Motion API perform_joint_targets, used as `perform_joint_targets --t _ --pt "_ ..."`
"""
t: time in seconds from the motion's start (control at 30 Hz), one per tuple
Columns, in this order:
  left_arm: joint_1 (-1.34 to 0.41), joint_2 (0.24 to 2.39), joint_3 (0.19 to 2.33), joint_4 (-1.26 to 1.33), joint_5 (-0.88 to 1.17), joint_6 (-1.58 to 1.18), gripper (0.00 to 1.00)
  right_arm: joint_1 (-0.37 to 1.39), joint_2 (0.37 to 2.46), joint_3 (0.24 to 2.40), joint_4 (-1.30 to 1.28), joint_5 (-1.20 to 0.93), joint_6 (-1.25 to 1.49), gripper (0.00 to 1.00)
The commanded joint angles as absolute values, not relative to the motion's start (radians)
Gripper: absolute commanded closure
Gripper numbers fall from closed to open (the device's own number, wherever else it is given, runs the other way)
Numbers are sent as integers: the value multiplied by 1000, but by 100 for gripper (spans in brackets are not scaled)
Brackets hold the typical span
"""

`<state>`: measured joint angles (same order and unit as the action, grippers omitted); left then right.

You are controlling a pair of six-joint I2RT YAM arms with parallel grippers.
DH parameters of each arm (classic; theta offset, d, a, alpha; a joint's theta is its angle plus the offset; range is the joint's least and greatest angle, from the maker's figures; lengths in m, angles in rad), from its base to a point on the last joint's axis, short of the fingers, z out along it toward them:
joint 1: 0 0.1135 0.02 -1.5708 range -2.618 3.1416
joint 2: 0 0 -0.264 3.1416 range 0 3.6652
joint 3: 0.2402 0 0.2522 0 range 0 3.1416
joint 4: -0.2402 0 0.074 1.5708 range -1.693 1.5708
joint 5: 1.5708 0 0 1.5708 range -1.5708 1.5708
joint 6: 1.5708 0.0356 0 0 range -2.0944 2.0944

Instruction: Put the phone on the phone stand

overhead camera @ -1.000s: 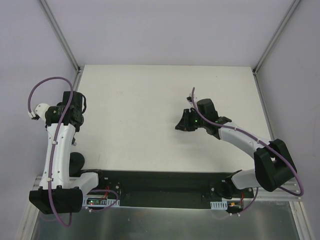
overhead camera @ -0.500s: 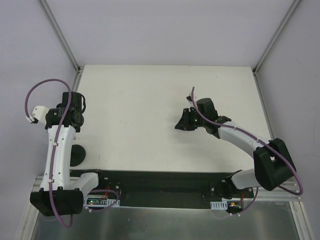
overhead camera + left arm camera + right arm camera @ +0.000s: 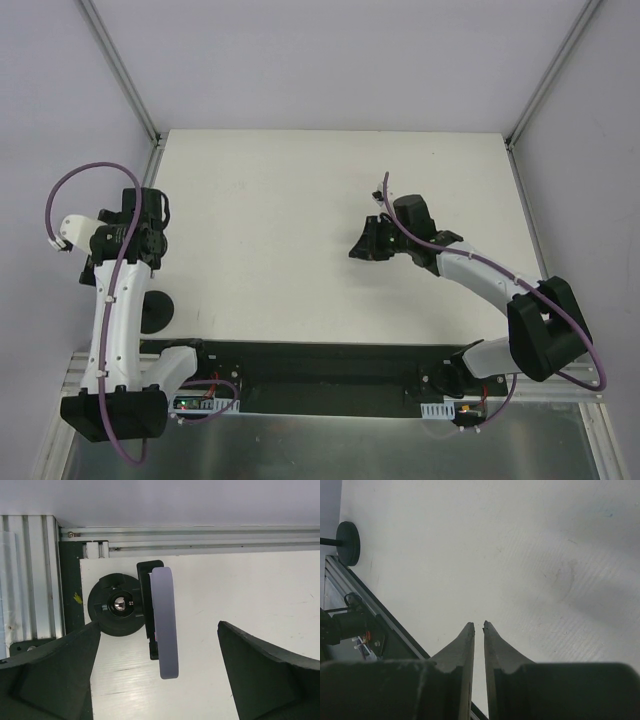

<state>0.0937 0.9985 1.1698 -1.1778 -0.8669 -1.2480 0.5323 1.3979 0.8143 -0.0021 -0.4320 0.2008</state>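
On the white counter (image 3: pixel 270 200), the phone stand (image 3: pixel 158 313) shows only as a round black disc near the 8 o'clock corner, partly hidden under the white link of the left arm. The left pincer (image 3: pixel 145 228) hangs over the counter's 9 o'clock edge, at 12 o'clock from that disc. Its jaws stand wide open. The right pincer (image 3: pixel 363 247) sits low, just toward 3 o'clock of the counter's middle, with its arm running off toward 4 o'clock. A purple cable (image 3: pixel 75 180) loops off the left arm.
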Motion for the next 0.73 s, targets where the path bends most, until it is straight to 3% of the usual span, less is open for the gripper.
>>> perform_joint_targets --t 0.0,0.2,0.3,0.43,0.47,0.57,0.6,0.67,0.7 --pt "104 947 1253 -1177 -812 -1135 1 529 1364 877 -34 -446 192 85" --pt "104 839 1391 -1025 -671 -810 1 528 1293 960 -144 -373 132 80" --pt "104 764 1382 -803 -436 -590 1 528 1229 1018 -207 -301 91 72" --pt "103 733 1382 -608 -7 -347 1 525 1073 1074 -270 -175 -27 55" --pt "100 742 1394 -589 167 -325 1 525 1037 1075 -278 -152 -47 53" --pt "83 804 1457 -551 415 -288 1 526 881 1066 -273 -34 -100 51" --pt "77 816 1476 -543 483 -287 1 526 843 1069 -276 44 -109 41" --pt "54 854 1535 -509 598 -291 1 525 724 1080 -270 109 -132 37" --pt "45 865 1557 -496 717 -301 1 525 685 1088 -268 132 -147 27"
